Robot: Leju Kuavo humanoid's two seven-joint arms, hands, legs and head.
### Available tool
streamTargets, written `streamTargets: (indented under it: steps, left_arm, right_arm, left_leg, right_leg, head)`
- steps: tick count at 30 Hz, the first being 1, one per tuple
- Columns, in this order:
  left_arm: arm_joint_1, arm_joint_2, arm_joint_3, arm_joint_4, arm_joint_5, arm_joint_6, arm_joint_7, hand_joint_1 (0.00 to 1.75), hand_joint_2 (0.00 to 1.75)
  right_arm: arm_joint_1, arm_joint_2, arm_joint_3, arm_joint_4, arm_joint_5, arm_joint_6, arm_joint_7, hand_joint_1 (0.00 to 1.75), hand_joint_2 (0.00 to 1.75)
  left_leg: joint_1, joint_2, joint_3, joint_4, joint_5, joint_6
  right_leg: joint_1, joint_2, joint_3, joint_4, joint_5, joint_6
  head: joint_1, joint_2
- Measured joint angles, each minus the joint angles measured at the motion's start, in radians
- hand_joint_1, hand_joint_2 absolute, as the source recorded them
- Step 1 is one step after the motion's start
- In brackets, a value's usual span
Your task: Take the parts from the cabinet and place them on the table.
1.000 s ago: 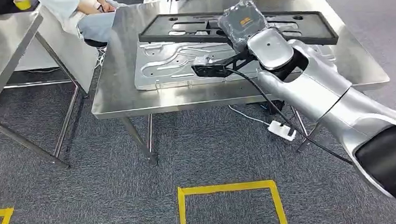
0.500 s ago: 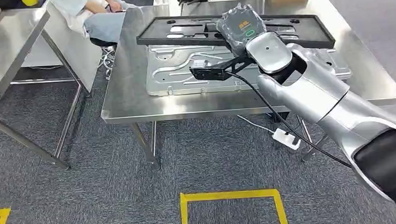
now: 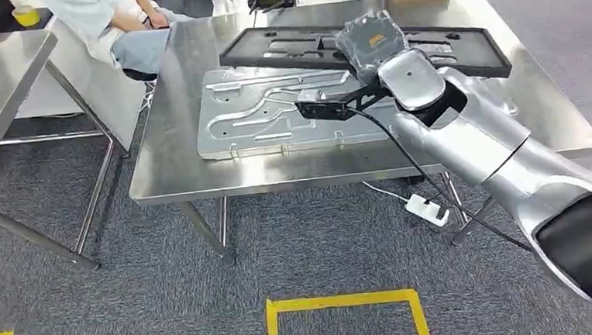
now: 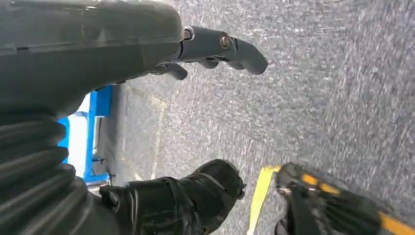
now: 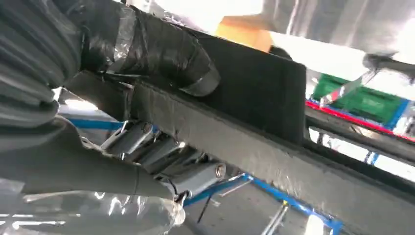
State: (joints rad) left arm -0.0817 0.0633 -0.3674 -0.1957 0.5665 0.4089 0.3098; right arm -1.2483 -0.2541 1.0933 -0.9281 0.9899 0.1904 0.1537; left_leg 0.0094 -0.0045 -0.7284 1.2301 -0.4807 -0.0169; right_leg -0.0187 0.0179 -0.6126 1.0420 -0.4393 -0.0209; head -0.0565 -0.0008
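A: Where is the part?

B: The black frame (image 3: 363,47) is in the right hand (image 3: 371,42), which is wrapped in plastic and held over the far half of the steel table (image 3: 199,162). In the right wrist view the thumb (image 5: 161,46) lies on top of the frame (image 5: 254,127) and the fingers (image 5: 166,156) are under it, so the hand is clamped on it. The frame lies flat, along the far edge. I cannot tell if it touches the table.

A: And below it?

B: A silver plate (image 3: 274,114) with pressed channels lies flat on the table, nearer the front edge.

A: Any writing?

B: There is an orange mark on the right hand, but it is too small to read.

A: The left hand?

B: The left hand (image 4: 186,63) hangs over the grey carpet (image 4: 318,98). Its fingers (image 4: 225,44) are apart from the thumb and it holds nothing.

A: Something else?

B: A person (image 3: 113,23) sits at the far left corner. Yellow tape (image 3: 340,301) is on the floor.
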Motion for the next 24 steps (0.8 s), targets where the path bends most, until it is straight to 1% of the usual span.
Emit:
streamTargets:
  steps: [1, 2, 3, 4, 6, 7, 8, 9, 10, 11, 12, 13, 14, 15, 16, 17, 18, 19, 20, 21, 22, 23, 24]
  left_arm:
    - [0.000, 0.000, 0.000, 0.000, 0.000, 0.000, 0.000, 0.00, 1.75]
    - [0.000, 0.001, 0.000, 0.000, 0.000, 0.001, 0.000, 0.00, 1.75]
    - [0.000, 0.004, 0.000, 0.001, -0.001, 0.001, 0.000, 0.00, 1.75]
    - [-0.002, 0.003, 0.000, 0.001, -0.001, 0.001, 0.000, 0.00, 1.75]
    - [-0.004, 0.005, 0.000, 0.001, -0.001, 0.001, 0.000, 0.00, 1.75]
    - [-0.005, 0.005, 0.000, 0.001, -0.001, 0.001, 0.000, 0.00, 1.75]
    - [-0.001, 0.005, 0.000, 0.001, -0.001, 0.001, 0.001, 0.00, 1.75]
    - [0.001, 0.004, 0.000, 0.002, -0.001, 0.001, 0.001, 0.00, 1.75]
    - [-0.001, 0.004, 0.000, 0.002, -0.001, 0.001, 0.001, 0.00, 1.75]
    - [-0.003, 0.004, 0.000, 0.002, -0.001, 0.001, 0.001, 0.00, 1.75]
    - [-0.004, 0.004, 0.000, 0.002, -0.001, 0.001, 0.001, 0.00, 1.75]
    - [-0.004, 0.004, 0.000, 0.002, -0.001, 0.001, 0.001, 0.00, 1.75]
    - [-0.003, 0.004, 0.000, 0.002, -0.001, 0.001, 0.001, 0.00, 1.75]
    - [-0.001, 0.003, 0.000, 0.002, -0.001, 0.001, 0.001, 0.00, 1.75]
    - [0.001, 0.002, 0.000, 0.002, -0.001, 0.001, 0.001, 0.00, 1.75]
    - [0.001, 0.002, 0.000, 0.002, -0.001, 0.001, 0.001, 0.00, 1.75]
    - [0.001, 0.002, -0.001, 0.002, -0.001, 0.001, 0.001, 0.00, 1.75]
    - [-0.002, 0.002, -0.001, 0.002, -0.001, 0.002, 0.001, 0.00, 1.75]
    - [-0.004, 0.002, -0.002, 0.002, -0.001, 0.003, 0.000, 0.00, 1.75]
    - [-0.002, 0.001, -0.002, 0.002, -0.001, 0.004, 0.000, 0.00, 1.75]
    - [-0.004, 0.001, -0.002, 0.002, -0.001, 0.004, 0.000, 0.00, 1.75]
    - [-0.004, 0.001, -0.002, 0.002, 0.000, 0.004, 0.000, 0.00, 1.75]
    - [-0.003, 0.000, -0.002, 0.002, 0.002, 0.004, 0.000, 0.00, 1.75]
  right_arm:
    - [0.000, 0.000, 0.000, -0.001, -0.001, 0.000, 0.000, 1.75, 1.75]
    - [-0.001, -0.001, 0.000, -0.005, -0.001, 0.000, 0.002, 1.75, 1.75]
    - [-0.004, -0.003, 0.000, -0.005, -0.001, 0.000, 0.002, 1.75, 1.75]
    - [-0.004, -0.003, 0.000, -0.006, -0.001, 0.001, 0.002, 1.75, 1.75]
    - [0.001, -0.005, -0.001, -0.006, -0.002, 0.002, 0.002, 1.75, 1.75]
    - [0.001, -0.005, -0.001, -0.007, -0.002, 0.002, 0.002, 1.75, 1.75]
    - [0.003, -0.008, -0.003, -0.010, -0.002, 0.002, 0.002, 1.75, 1.75]
    - [-0.001, -0.013, -0.005, -0.011, -0.002, 0.002, 0.002, 1.75, 1.75]
    - [-0.003, -0.013, -0.006, -0.011, -0.002, 0.001, 0.002, 1.75, 1.75]
    - [-0.001, -0.014, -0.007, -0.012, -0.002, -0.001, 0.002, 1.75, 1.75]
    - [0.007, -0.017, -0.007, -0.012, -0.002, -0.001, 0.002, 1.75, 1.75]
    - [0.015, -0.020, -0.007, -0.012, -0.002, -0.002, 0.002, 1.75, 1.75]
    - [0.021, -0.022, -0.007, -0.011, -0.002, -0.002, 0.002, 1.75, 1.75]
    - [0.022, -0.024, -0.007, -0.011, -0.002, -0.002, 0.002, 1.75, 1.75]
    - [0.021, -0.025, -0.008, -0.011, -0.002, -0.002, 0.002, 1.75, 1.75]
    - [0.020, -0.026, -0.010, -0.011, -0.002, -0.003, 0.002, 1.75, 1.75]
    - [0.019, -0.027, -0.010, -0.011, -0.002, -0.004, 0.002, 1.75, 1.75]
    - [0.017, -0.028, -0.011, -0.012, -0.002, -0.005, 0.001, 1.75, 1.75]
    - [0.023, -0.028, -0.011, -0.012, -0.002, -0.006, 0.001, 1.75, 1.75]
    - [0.027, -0.028, -0.012, -0.011, -0.002, -0.007, 0.001, 1.75, 1.75]
    - [0.027, -0.029, -0.013, -0.011, -0.002, -0.008, 0.001, 1.75, 1.75]
    - [0.028, -0.030, -0.014, -0.011, -0.002, -0.008, 0.002, 1.75, 1.75]
    - [0.027, -0.031, -0.018, -0.011, -0.002, -0.010, 0.002, 1.75, 1.75]
  left_leg:
    - [-0.001, 0.000, 0.034, -0.094, 0.062, 0.008]
    - [-0.007, 0.000, 0.062, -0.182, 0.103, 0.019]
    - [-0.014, 0.000, 0.082, -0.185, 0.083, 0.027]
    - [-0.018, 0.000, 0.090, -0.208, 0.078, 0.035]
    - [-0.020, -0.001, 0.090, -0.210, 0.068, 0.042]
    - [-0.018, 0.000, 0.102, -0.227, 0.070, 0.046]
    - [-0.006, 0.004, 0.120, -0.245, 0.074, 0.048]
    - [-0.007, 0.003, 0.130, -0.253, 0.072, 0.051]
    - [-0.008, 0.005, 0.134, -0.253, 0.068, 0.059]
    - [-0.008, 0.005, 0.139, -0.252, 0.061, 0.061]
    - [-0.008, 0.004, 0.146, -0.251, 0.053, 0.063]
    - [-0.008, 0.002, 0.153, -0.249, 0.046, 0.063]
    - [-0.007, -0.001, 0.162, -0.245, 0.037, 0.061]
    - [-0.006, -0.003, 0.170, -0.239, 0.026, 0.057]
    - [-0.004, -0.004, 0.179, -0.229, 0.012, 0.053]
    - [-0.004, -0.004, 0.183, -0.216, -0.006, 0.047]
    - [-0.010, -0.005, 0.173, -0.207, -0.017, 0.037]
    - [-0.012, -0.006, 0.170, -0.194, -0.024, 0.032]
    - [-0.010, -0.006, 0.169, -0.196, -0.023, 0.029]
    - [-0.009, -0.006, 0.171, -0.206, -0.024, 0.027]
    - [-0.009, -0.005, 0.175, -0.199, -0.029, 0.021]
    - [-0.007, -0.002, 0.176, -0.197, -0.039, 0.018]
    - [-0.007, -0.001, 0.161, -0.158, -0.053, 0.010]
  right_leg:
    - [0.002, 0.000, 0.012, 0.000, -0.007, 0.001]
    - [0.001, 0.000, 0.021, -0.003, -0.015, 0.003]
    - [0.005, 0.000, 0.023, -0.005, -0.017, 0.009]
    - [0.001, 0.001, 0.022, -0.007, -0.019, 0.013]
    - [0.000, -0.001, 0.024, -0.015, -0.021, 0.024]
    - [0.003, 0.000, 0.033, -0.021, -0.024, 0.032]
    - [0.002, -0.009, 0.028, -0.009, -0.030, 0.035]
    - [0.006, -0.010, 0.010, 0.028, -0.043, 0.037]
    - [0.006, -0.009, -0.027, 0.095, -0.071, 0.038]
    - [0.006, -0.009, -0.078, 0.183, -0.100, 0.040]
    - [0.005, -0.010, -0.126, 0.254, -0.116, 0.044]
    - [0.003, -0.010, -0.155, 0.284, -0.107, 0.046]
    - [0.000, -0.010, -0.160, 0.266, -0.074, 0.048]
    - [-0.003, -0.011, -0.144, 0.208, -0.025, 0.049]
    - [-0.006, -0.014, -0.112, 0.119, 0.034, 0.051]
    - [-0.009, -0.017, -0.084, 0.030, 0.079, 0.052]
    - [-0.003, -0.017, -0.071, 0.034, 0.055, 0.051]
    - [-0.002, -0.011, -0.067, 0.015, 0.042, 0.038]
    - [0.000, -0.011, -0.070, 0.016, 0.041, 0.034]
    - [0.004, -0.010, -0.070, 0.021, 0.036, 0.027]
    - [-0.001, -0.008, -0.067, 0.016, 0.035, 0.023]
    - [-0.006, -0.008, -0.056, 0.011, 0.031, 0.017]
    - [-0.008, -0.008, -0.047, 0.009, 0.025, 0.009]
  head:
    - [0.001, 0.000]
    - [0.001, 0.000]
    - [0.003, 0.000]
    - [0.002, 0.000]
    - [0.001, 0.000]
    - [0.000, 0.000]
    - [0.002, 0.000]
    - [0.008, 0.000]
    - [0.011, 0.000]
    - [0.009, 0.000]
    - [0.012, 0.000]
    - [0.011, 0.000]
    - [0.013, 0.000]
    - [0.013, 0.000]
    - [0.012, 0.000]
    - [0.013, 0.000]
    - [0.014, 0.000]
    - [0.012, 0.000]
    - [0.008, 0.000]
    - [0.008, 0.000]
    - [0.009, 0.000]
    - [0.009, 0.000]
    - [0.003, 0.000]
